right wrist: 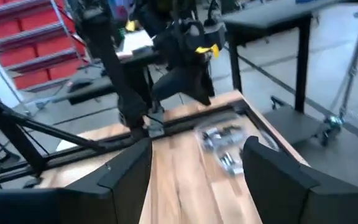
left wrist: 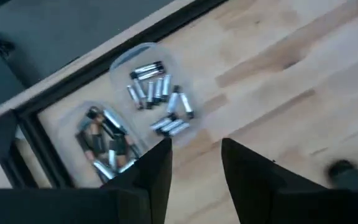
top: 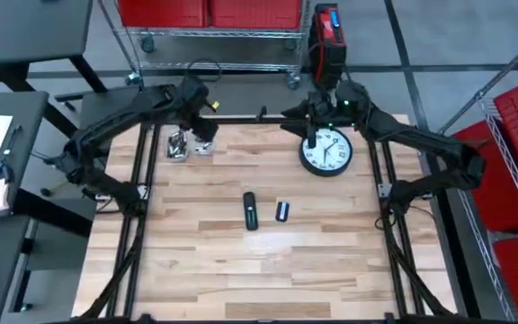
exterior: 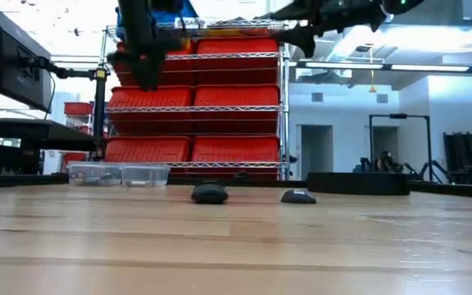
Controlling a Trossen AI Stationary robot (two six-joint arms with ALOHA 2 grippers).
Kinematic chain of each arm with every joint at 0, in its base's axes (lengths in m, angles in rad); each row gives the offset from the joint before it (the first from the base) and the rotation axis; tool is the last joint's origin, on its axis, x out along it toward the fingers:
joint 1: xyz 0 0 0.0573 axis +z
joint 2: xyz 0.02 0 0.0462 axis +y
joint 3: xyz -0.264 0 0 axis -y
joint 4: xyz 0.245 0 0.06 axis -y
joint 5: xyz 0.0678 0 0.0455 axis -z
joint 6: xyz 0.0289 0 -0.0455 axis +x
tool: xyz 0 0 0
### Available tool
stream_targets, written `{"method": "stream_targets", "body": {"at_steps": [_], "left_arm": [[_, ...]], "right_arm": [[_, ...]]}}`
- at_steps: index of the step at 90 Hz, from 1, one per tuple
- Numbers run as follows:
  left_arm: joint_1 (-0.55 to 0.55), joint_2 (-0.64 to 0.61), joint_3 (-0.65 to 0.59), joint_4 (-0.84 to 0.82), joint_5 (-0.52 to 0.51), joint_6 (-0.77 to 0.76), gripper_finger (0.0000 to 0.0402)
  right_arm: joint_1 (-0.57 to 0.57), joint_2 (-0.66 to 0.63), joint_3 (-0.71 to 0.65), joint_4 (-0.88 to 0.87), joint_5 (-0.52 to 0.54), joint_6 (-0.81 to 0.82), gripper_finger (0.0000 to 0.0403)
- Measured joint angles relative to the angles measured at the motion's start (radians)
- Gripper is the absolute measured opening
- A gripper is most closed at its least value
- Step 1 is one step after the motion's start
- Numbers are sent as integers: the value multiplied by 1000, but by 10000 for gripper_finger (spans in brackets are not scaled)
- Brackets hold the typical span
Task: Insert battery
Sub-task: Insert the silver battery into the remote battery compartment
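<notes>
Two clear battery trays (top: 190, 144), one remote (top: 250, 211), one battery cover (top: 282, 211), one wall clock (top: 325, 150)

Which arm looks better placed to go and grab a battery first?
Probably the left. The left gripper hangs open right above the clear trays of batteries at the table's far left, while the right gripper waits over by the clock.
</notes>
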Motion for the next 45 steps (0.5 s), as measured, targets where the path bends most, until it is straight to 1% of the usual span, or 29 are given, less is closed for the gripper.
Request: {"method": "stream_targets", "body": {"at_steps": [15, 24, 35, 45], "left_arm": [[118, 153, 0, 12, 105, 265, 121], [158, 247, 0, 31, 126, 414, 120], [175, 339, 0, 33, 149, 574, 120], [176, 397, 0, 38, 158, 656, 120]], "right_arm": [[-53, 43, -1, -78, 8, 37, 227], [-79, 60, -1, -118, 8, 42, 227], [-100, 68, -1, -144, 17, 85, 227], [-113, 68, -1, -161, 29, 93, 227]]}}
